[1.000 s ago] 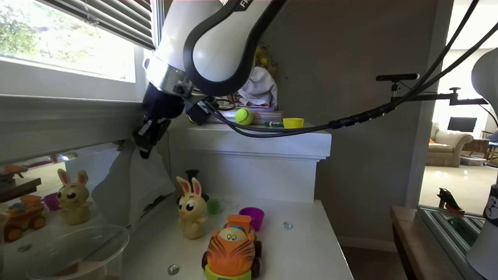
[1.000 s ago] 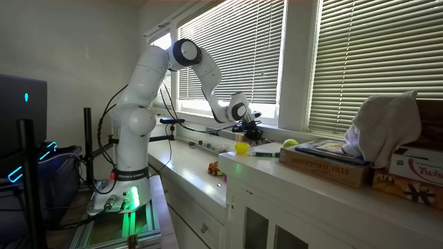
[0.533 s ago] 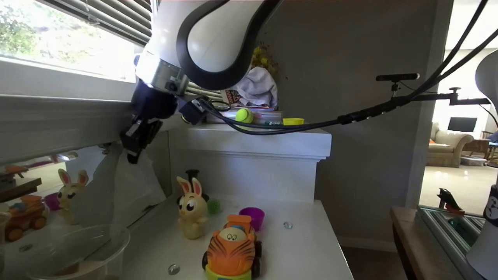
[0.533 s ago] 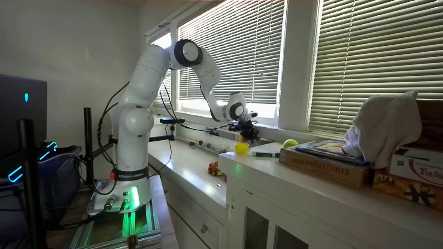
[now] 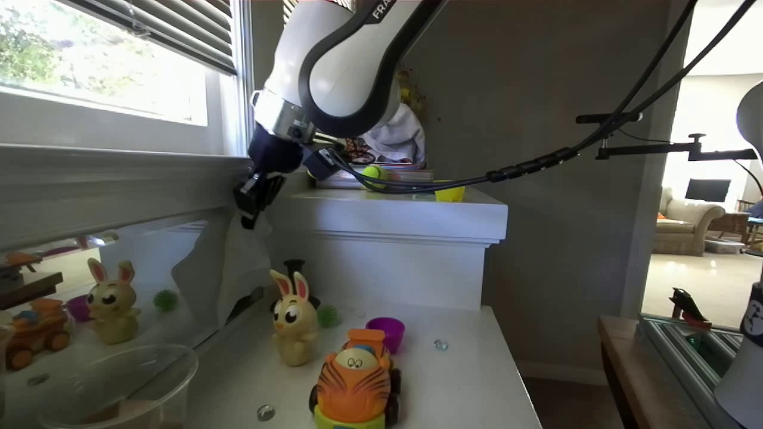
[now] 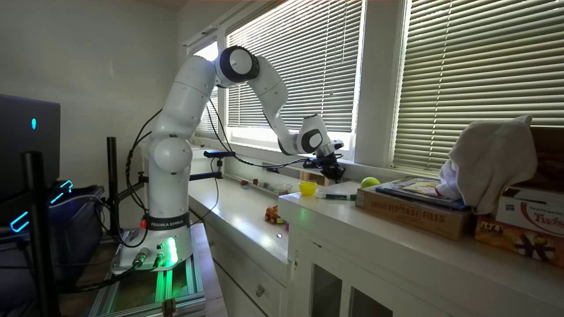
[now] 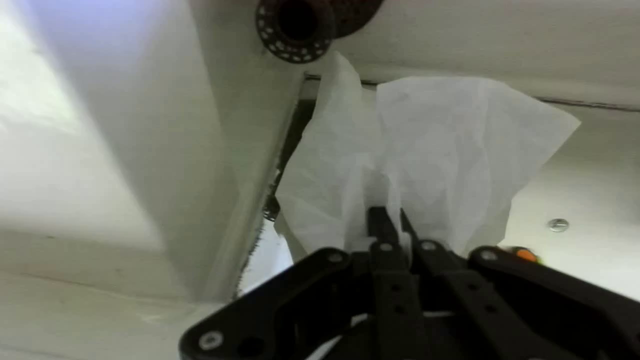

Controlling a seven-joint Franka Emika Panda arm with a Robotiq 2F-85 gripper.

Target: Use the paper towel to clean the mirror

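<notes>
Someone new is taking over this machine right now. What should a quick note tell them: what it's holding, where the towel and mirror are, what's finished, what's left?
Tool: shut on the paper towel, which hangs below it.
Mirror: on the wall under the window sill; the towel is at its far end in an exterior view, contact unclear.
Done: towel gripped and held by the mirror; how much is wiped can't be told.
Left: probably wiping along the mirror, minding the rabbit toy and clear tub nearby.

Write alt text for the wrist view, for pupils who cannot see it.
A black gripper pinches a creased white paper towel, which fans out toward the top. A dark round object shows at the upper edge.
</notes>
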